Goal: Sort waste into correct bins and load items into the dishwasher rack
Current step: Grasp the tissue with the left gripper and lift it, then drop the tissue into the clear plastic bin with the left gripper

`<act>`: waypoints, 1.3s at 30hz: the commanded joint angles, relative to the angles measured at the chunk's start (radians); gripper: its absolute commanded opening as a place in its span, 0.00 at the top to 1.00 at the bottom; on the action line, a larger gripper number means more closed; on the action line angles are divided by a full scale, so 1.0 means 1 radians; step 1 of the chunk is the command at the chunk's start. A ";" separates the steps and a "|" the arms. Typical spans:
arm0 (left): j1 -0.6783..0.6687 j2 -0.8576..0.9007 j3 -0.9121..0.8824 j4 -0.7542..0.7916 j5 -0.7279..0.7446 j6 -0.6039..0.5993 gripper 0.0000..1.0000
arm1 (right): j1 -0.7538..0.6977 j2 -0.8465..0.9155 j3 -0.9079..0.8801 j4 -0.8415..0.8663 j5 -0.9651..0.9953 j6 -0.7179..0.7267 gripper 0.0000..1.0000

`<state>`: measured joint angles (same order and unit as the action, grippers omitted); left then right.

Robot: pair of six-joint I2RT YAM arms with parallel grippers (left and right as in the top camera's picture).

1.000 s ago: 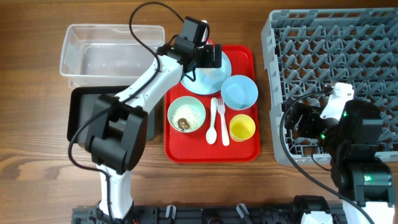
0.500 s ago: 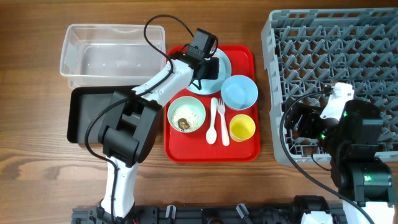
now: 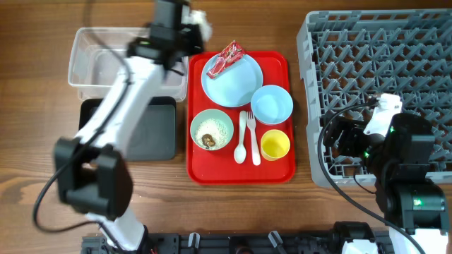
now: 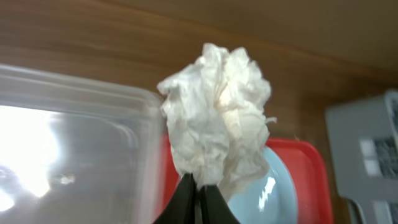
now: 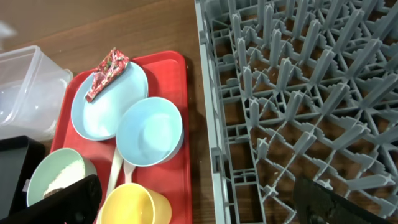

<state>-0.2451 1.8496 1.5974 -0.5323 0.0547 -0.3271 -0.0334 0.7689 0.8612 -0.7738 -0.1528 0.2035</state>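
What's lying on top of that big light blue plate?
A crumpled red-and-white wrapper lies over the light blue plate's rim, on the side farthest from the robot. The rest looks bare. The patch beneath the wrapper is hidden.

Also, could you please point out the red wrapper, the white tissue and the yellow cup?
red wrapper (image 3: 224, 58), overhead view, middle of the crumpled foil.
white tissue (image 4: 217, 118), left wrist view, centre of the wad.
yellow cup (image 3: 275, 145), overhead view, its open inside.
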 commanded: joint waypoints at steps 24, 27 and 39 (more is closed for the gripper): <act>-0.129 0.133 -0.011 0.328 -0.021 0.320 0.13 | 0.004 0.000 0.027 -0.007 -0.003 -0.017 0.00; -0.133 0.198 -0.011 0.328 -0.013 0.320 0.11 | 0.004 0.000 0.027 -0.007 -0.003 -0.017 0.00; -0.176 0.371 -0.011 0.327 0.068 0.320 0.14 | 0.004 0.000 0.027 -0.027 -0.003 -0.017 0.00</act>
<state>-0.4004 2.1864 1.5848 -0.2054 0.1036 -0.0261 -0.0334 0.7689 0.8612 -0.8009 -0.1528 0.2035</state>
